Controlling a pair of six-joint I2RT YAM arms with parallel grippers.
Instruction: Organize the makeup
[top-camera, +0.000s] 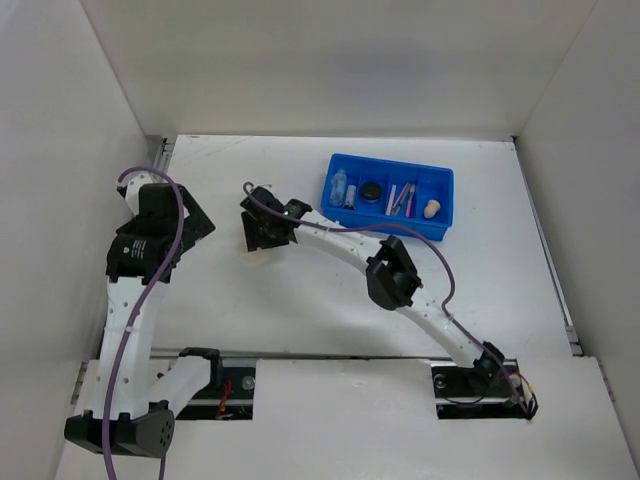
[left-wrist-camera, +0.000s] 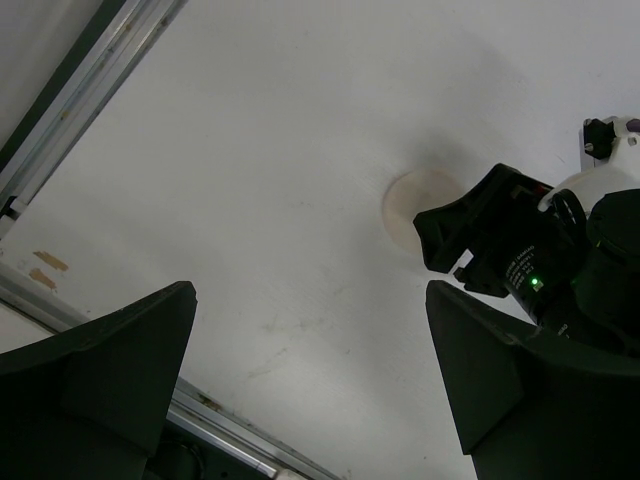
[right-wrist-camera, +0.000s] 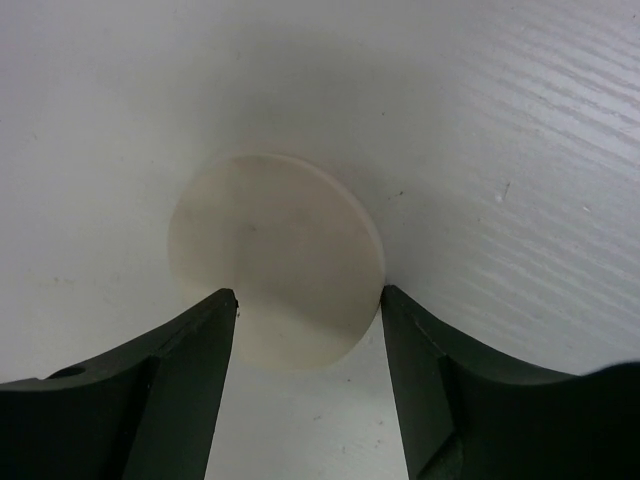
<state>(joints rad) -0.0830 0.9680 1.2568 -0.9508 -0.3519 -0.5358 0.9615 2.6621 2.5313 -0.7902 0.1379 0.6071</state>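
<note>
The cream round puff (right-wrist-camera: 275, 255) lies flat on the white table. My right gripper (right-wrist-camera: 308, 295) is open and low over it, one finger on each side of its near half; whether they touch it I cannot tell. In the top view the right gripper (top-camera: 262, 238) covers most of the puff (top-camera: 256, 255). The clear tube (top-camera: 339, 186), round black jar (top-camera: 372, 190), pink and black pencils (top-camera: 400, 200) and peach egg sponge (top-camera: 432, 209) lie in the blue tray (top-camera: 385, 231). My left gripper (left-wrist-camera: 310, 290) is open and empty, above bare table left of the puff (left-wrist-camera: 405, 205).
The blue tray stands at the back right of the table. A metal rail (left-wrist-camera: 90, 80) runs along the table's left edge by the wall. White walls enclose the table on three sides. The right arm (top-camera: 400, 275) stretches diagonally across the middle.
</note>
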